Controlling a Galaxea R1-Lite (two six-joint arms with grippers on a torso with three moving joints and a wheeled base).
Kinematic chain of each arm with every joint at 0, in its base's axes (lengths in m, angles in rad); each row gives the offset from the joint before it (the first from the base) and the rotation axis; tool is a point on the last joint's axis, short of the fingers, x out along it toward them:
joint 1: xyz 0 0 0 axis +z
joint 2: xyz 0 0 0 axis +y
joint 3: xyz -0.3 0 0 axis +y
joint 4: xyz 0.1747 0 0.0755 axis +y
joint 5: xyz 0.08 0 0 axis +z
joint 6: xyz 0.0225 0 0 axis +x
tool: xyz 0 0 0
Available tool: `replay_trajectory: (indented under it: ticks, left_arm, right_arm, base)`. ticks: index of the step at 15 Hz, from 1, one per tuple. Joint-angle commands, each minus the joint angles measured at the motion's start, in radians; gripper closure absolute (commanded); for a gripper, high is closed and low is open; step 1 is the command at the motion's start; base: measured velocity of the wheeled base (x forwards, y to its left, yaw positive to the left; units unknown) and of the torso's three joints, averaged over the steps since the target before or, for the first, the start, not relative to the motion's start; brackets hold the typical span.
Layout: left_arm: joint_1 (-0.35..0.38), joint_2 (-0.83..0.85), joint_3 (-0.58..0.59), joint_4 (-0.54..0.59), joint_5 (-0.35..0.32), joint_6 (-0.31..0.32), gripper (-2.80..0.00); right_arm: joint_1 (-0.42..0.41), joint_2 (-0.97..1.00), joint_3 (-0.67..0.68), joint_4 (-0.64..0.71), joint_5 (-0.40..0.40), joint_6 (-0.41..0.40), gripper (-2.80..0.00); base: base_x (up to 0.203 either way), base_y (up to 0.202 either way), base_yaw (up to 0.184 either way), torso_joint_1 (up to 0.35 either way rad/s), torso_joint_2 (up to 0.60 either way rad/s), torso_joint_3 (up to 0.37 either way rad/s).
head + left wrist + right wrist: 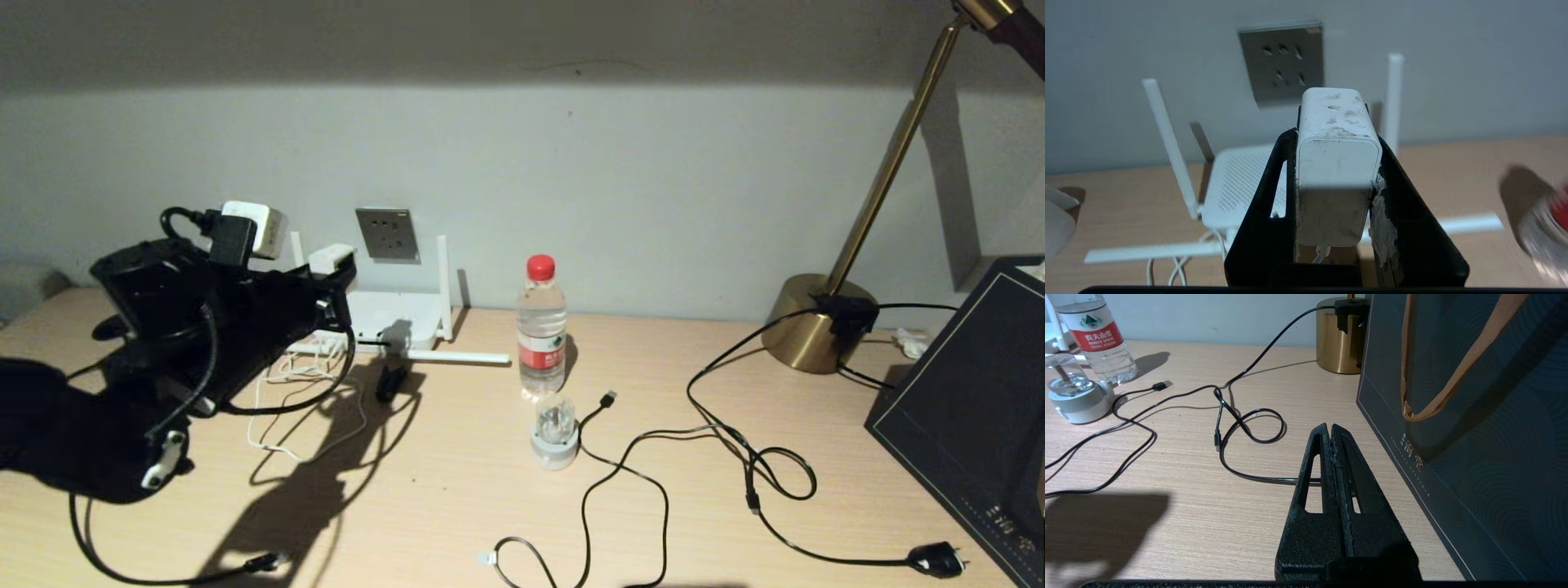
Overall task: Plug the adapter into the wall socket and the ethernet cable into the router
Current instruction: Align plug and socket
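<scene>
My left gripper (335, 273) is shut on the white boxy adapter (331, 258), held in the air just left of and in front of the grey wall socket (387, 233). In the left wrist view the adapter (1337, 163) sits clamped between the black fingers (1267, 196), pointing at the socket (1282, 65), still apart from it. Its thin white cord (302, 408) trails over the table. The white router (392, 314) lies under the socket, antennas spread. A black cable with a clear end (487, 559) lies at the front edge. My right gripper (1329, 426) is shut and empty over the table.
A water bottle (541, 327) and a clear-domed gadget (555, 429) stand right of the router. A thin USB cable (608, 398) and the lamp cord (935, 559) loop across the table. A brass lamp (816, 322) and a dark bag (971, 408) fill the right side.
</scene>
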Motion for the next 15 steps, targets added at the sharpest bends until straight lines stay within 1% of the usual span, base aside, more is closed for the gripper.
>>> replay_trajectory:
  ticks: [1,4,5,9,11,13,15]
  left_arm:
    - [-0.004,0.125,-0.006,-0.128,0.016,-0.009,0.00]
    - [0.006,0.227,-0.082,-0.243,0.068,-0.054,0.00]
    - [0.013,0.246,-0.097,-0.257,0.074,-0.073,0.00]
    - [0.016,0.331,-0.154,-0.285,0.065,-0.087,0.00]
    - [0.016,0.361,-0.187,-0.285,0.056,-0.109,0.00]
    - [0.018,0.388,-0.225,-0.284,0.054,-0.110,0.00]
    - [0.018,0.390,-0.225,-0.282,0.054,-0.109,0.00]
  right_arm:
    - [0.000,0.001,0.032,-0.001,0.000,0.000,0.00]
    - [0.000,0.001,0.032,-0.001,0.000,0.000,0.00]
    - [0.000,0.001,0.032,-0.001,0.000,0.000,0.00]
    - [0.000,0.001,0.032,-0.001,0.000,0.000,0.00]
    - [0.000,0.001,0.032,-0.001,0.000,0.000,0.00]
    - [0.000,0.001,0.032,-0.001,0.000,0.000,0.00]
    - [0.000,0.001,0.032,-0.001,0.000,0.000,0.00]
  base:
    - [0.000,0.000,0.000,0.000,0.00,0.000]
    - [0.000,0.000,0.000,0.000,0.00,0.000]
    - [0.000,0.000,0.000,0.000,0.00,0.000]
    - [0.000,0.000,0.000,0.000,0.00,0.000]
    - [0.000,0.000,0.000,0.000,0.00,0.000]
    - [0.000,0.000,0.000,0.000,0.00,0.000]
    - [0.000,0.000,0.000,0.000,0.00,0.000]
